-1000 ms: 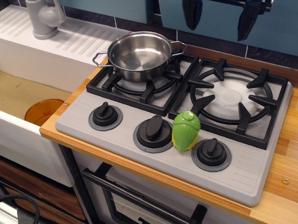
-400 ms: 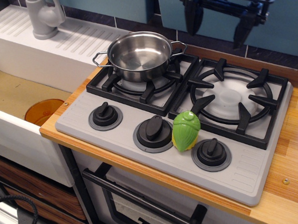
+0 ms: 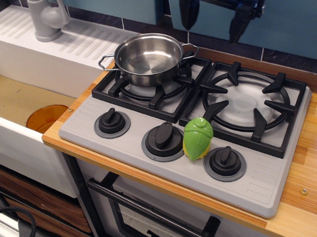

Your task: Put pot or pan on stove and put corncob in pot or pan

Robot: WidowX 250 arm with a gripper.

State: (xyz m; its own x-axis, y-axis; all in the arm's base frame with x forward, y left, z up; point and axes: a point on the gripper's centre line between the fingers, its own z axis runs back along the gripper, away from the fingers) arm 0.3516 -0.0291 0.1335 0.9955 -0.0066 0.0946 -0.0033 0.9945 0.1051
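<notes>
A shiny steel pot (image 3: 148, 58) with two wire handles sits empty on the left burner grate of the grey stove (image 3: 252, 180). The green and yellow corncob (image 3: 197, 138) stands on the stove's front panel, between the middle knob (image 3: 163, 137) and the right knob (image 3: 225, 161). My gripper (image 3: 213, 25) hangs high at the top of the view, above the back of the stove and to the right of the pot. Its two black fingers are spread wide apart and nothing is between them.
A white sink unit with a grey tap (image 3: 46, 18) lies to the left, with an orange disc (image 3: 45, 117) in the basin below. The wooden counter (image 3: 313, 163) runs along the stove's right side. An oven door handle (image 3: 153, 217) sits below the front edge.
The gripper has moved left and slightly up, from above the right burner toward the pot's side. It stays open. Pot and corncob have not moved.
</notes>
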